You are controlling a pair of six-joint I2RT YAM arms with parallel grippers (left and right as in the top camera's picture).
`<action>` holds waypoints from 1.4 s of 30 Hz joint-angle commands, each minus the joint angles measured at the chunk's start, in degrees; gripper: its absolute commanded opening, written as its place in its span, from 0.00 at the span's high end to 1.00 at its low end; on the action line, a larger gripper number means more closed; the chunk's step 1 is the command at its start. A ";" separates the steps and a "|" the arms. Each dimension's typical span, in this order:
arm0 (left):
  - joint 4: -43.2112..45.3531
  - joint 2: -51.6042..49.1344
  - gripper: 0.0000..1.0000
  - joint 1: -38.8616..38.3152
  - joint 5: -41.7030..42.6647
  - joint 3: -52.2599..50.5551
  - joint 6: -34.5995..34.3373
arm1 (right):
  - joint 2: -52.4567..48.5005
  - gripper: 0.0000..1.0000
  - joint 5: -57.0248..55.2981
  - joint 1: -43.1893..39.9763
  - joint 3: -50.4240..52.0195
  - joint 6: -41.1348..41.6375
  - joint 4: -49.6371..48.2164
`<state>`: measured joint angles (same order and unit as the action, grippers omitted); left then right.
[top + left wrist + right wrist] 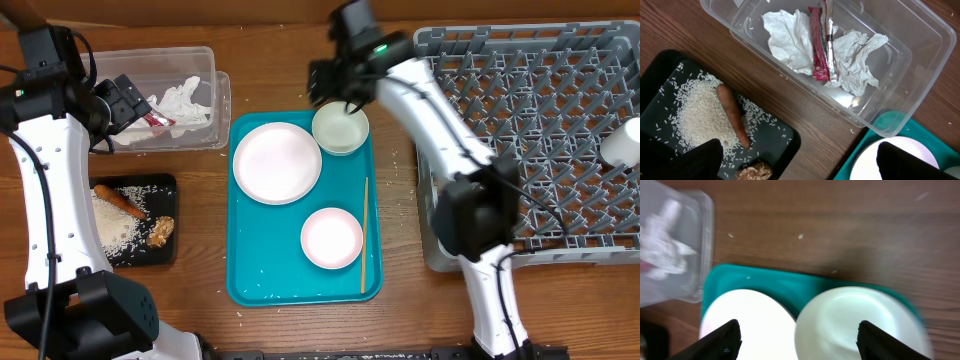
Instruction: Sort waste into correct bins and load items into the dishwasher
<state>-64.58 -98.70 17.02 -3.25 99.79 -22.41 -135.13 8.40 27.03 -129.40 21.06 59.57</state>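
Teal tray [268,262] is where the action sits now. On it there's a big white plate [277,162], a pale green bowl [340,131], a small pink plate [332,238] and a thin chopstick [365,235], none of them racked yet. Waste side looks done, as far as the pics show: crumpled napkin [787,42] and red wrapper [818,50] lie inside the clear tub [205,60]. Rice [108,218], carrot [120,201] and the brown lump [161,231] are on the black tray [170,186], w/ a few stray grains on the wood nearby.

Right gripper [335,88] hovers over the bowl at the tray's top right corner. Its wrist view is blurred, but the fingers stand apart, one above the bowl, the other above the big plate, and nothing is clamped. It reads as lining up for a pick on the bowl, though that's a judgement.

Left gripper [128,100] hangs by the tub, jaws wide and nothing between them.

Grey dish rack [520,90] on the right holds just one white cup [625,142] at its far edge; the rest of the grid is bare. So approx half done: sorting finished, loading barely begun, four items left to go
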 commanded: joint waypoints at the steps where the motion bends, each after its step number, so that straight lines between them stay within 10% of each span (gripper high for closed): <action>1: 0.11 -0.33 0.00 0.17 0.13 -0.22 -0.94 | -2.91 0.25 -3.08 2.40 0.46 3.28 -1.27; 20: 0.11 -0.33 0.00 0.17 0.11 -0.22 -0.94 | -9.35 0.42 -14.38 6.08 0.81 11.98 -2.29; 34: 0.11 -0.33 0.00 0.17 0.11 -0.22 -0.94 | -8.20 0.96 -14.36 6.03 -4.66 11.98 1.18; 42: 0.11 -0.33 0.00 0.17 0.11 -0.22 -0.94 | -0.98 0.96 -14.38 3.50 -11.30 11.52 7.98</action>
<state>-64.58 -98.70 17.02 -3.25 99.79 -22.41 -143.59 -5.54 32.56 -135.83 32.99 65.82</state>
